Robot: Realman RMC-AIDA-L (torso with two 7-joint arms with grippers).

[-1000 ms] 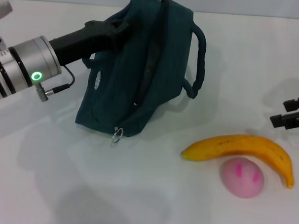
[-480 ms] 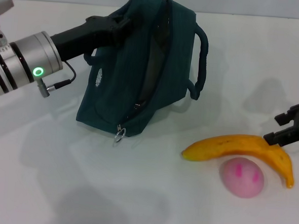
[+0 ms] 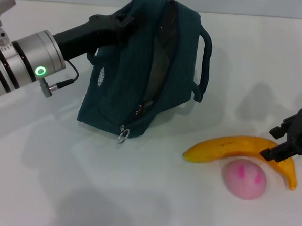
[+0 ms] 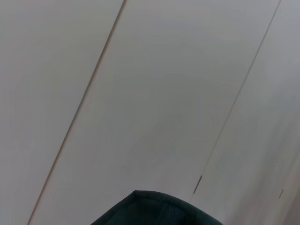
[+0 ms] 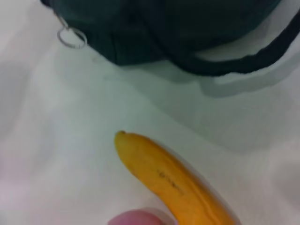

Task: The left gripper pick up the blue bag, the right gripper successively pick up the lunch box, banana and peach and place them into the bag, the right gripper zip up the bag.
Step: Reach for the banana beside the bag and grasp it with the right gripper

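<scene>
1. The left gripper (image 3: 126, 23) is closed on the upper edge of the bag (image 3: 143, 76), holding it upright, its bottom resting on the table (image 3: 44, 178). The bag's top and the gripper sit slightly higher and further right than a second ago.
2. The bag stands below those jaws, its zipper open and the ring pull (image 3: 123, 138) dangling at its lowest corner.
3. The right gripper (image 3: 285, 144) has come down and inward from the right edge. A second ago it hovered well above the fruit; now its open fingers reach the right end of the banana (image 3: 241, 149), one finger over the peel.
4. The banana lies on the table, unmoved, most of it stretching from those jaws toward the bag.
5. The peach (image 3: 245, 177) sits just below the jaws, touching the banana's inner curve, also unmoved.
6. The right wrist view shows the banana's tip (image 5: 123, 138) close up, the bag beyond.
</scene>
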